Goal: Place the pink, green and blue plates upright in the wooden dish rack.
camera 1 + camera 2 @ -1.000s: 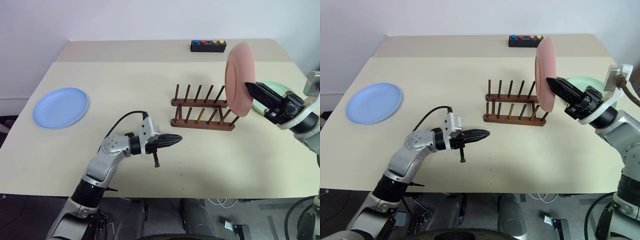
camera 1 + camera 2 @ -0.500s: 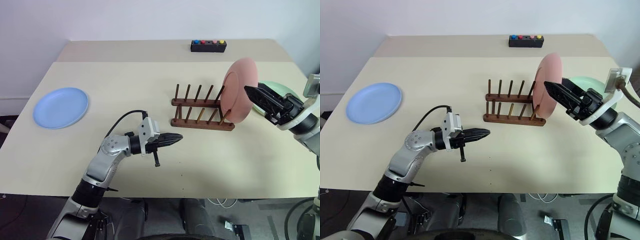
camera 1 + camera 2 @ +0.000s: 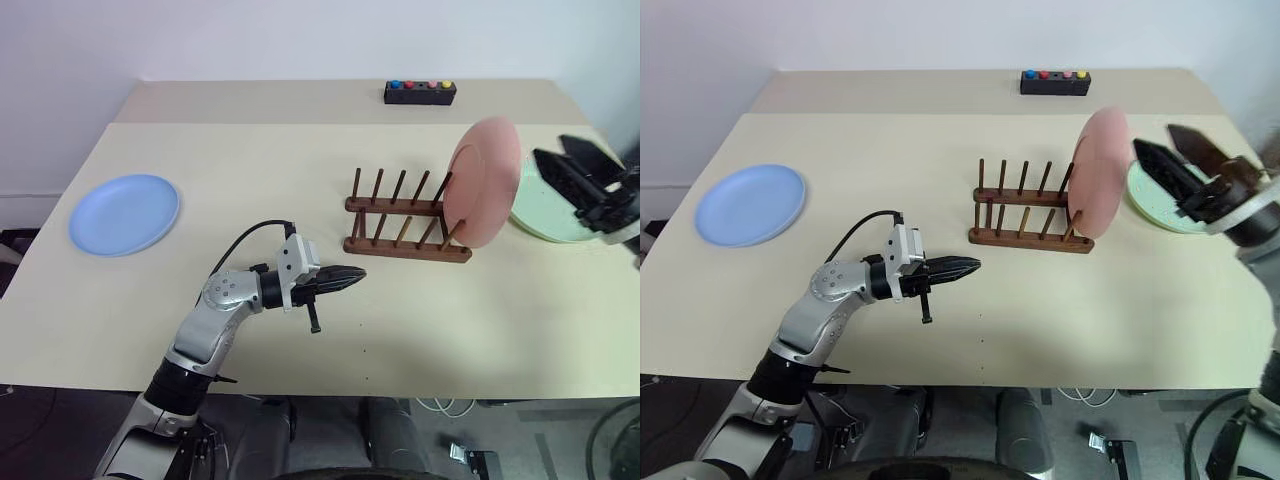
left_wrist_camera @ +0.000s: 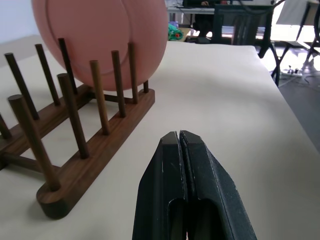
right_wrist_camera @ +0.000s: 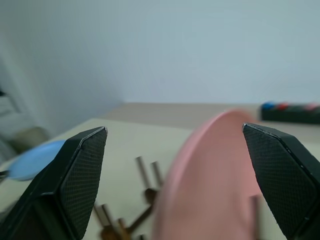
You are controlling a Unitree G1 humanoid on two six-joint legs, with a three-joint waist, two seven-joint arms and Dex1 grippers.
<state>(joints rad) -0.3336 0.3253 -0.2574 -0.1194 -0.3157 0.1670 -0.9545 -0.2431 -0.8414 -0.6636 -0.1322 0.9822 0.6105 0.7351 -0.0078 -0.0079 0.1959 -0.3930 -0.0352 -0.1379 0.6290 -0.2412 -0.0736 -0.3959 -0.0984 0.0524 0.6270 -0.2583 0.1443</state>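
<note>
The pink plate [image 3: 484, 181] stands upright between the pegs at the right end of the wooden dish rack [image 3: 405, 222]. My right gripper [image 3: 1153, 137] is open just right of it, clear of the plate, hovering over the green plate [image 3: 545, 205], which lies flat and is partly hidden by the fingers. Far left, the blue plate [image 3: 124, 214] lies flat on the table. My left gripper [image 3: 350, 278] is shut on nothing and hangs in front of the rack's left end. In the left wrist view the shut gripper [image 4: 179, 136] points along bare table, with the rack [image 4: 95, 150] and pink plate [image 4: 100, 35] to its left.
A black box with coloured buttons [image 3: 420, 92] sits at the back of the table. The tabletop [image 3: 250, 180] is bare between the blue plate and the rack. The green plate lies close to the table's right edge.
My right gripper opened and let go of the pink plate, which dropped and now stands in the rack's right end. The gripper then drew back to the right. The left arm stayed still.
</note>
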